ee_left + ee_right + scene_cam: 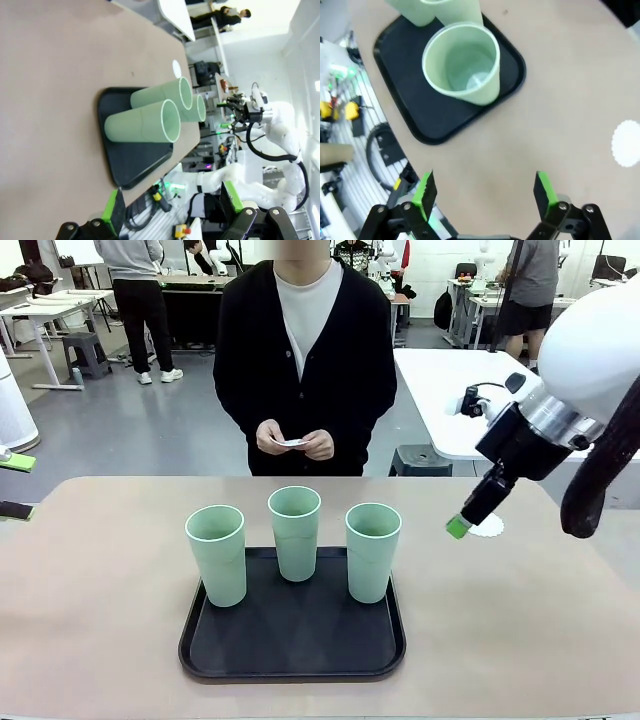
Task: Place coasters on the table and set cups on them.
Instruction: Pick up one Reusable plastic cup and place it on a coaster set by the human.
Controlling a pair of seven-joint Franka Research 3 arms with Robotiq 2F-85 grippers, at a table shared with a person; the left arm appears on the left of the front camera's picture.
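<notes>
Three mint-green cups (216, 555) (295, 530) (372, 550) stand upright on a black tray (290, 650) in the middle of the beige table (520, 620). One white scalloped coaster (490, 526) lies on the table right of the tray. My right gripper (462, 527) hovers just left of it, open and empty. In the right wrist view the right gripper (485, 192) is wide open over bare table, with the coaster (626, 143) off to the side and the nearest cup (462, 62) ahead. My left gripper (171, 202) is open and empty, looking across at the cups (142, 127).
A person stands at the far side holding more white coasters (290, 443) in both hands. A green pad (18, 462) shows at the table's left edge. Bare table lies on both sides of the tray (135, 167) and in front of it.
</notes>
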